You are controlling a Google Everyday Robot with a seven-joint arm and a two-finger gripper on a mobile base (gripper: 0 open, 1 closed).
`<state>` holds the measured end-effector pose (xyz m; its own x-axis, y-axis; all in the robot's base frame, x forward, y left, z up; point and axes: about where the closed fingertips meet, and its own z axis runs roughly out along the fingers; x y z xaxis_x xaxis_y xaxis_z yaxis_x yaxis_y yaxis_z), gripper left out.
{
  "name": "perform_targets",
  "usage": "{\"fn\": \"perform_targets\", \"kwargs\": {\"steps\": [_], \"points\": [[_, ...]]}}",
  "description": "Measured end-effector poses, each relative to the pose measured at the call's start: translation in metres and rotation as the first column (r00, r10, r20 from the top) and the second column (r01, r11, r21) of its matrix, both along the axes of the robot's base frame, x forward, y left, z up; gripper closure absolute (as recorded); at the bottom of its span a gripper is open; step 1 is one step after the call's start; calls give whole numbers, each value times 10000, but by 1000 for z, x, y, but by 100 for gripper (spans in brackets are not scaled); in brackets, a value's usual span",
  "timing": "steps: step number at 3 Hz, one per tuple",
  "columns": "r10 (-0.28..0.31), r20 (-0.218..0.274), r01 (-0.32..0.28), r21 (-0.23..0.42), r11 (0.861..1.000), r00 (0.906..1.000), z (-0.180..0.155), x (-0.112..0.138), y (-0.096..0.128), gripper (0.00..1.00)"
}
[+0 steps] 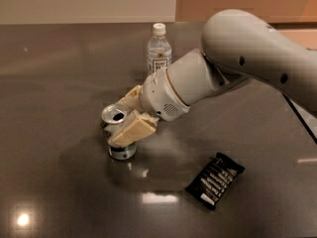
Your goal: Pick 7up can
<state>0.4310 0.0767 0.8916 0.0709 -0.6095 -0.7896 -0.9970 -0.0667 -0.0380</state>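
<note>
One can (pixel 122 150) on surface (pixel 54 83), pinched by tool (pixel 118 122); one bottle (pixel 158 52) behind can, one black packet (pixel 215 180) right of can.

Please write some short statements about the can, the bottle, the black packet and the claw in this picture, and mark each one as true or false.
1. The claw is at the 7up can. True.
2. The plastic bottle lies on its side. False: it stands upright, beyond the arm.
3. The black packet touches the can. False: it lies apart from the can, further right in the view and nearer the camera.
4. The bottle has a white cap. True.
</note>
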Motion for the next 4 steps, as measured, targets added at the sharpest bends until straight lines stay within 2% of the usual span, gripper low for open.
{"fn": "perform_targets", "kwargs": {"steps": [2,3,4], "points": [[270,-149,-274,-284,9992,9995,19,-4,-3,88],[465,-75,-468,-430,9980,9989,49,-3,-10,100],[579,95,-575,-374,9976,9983,80,-1,-20,100]]}}
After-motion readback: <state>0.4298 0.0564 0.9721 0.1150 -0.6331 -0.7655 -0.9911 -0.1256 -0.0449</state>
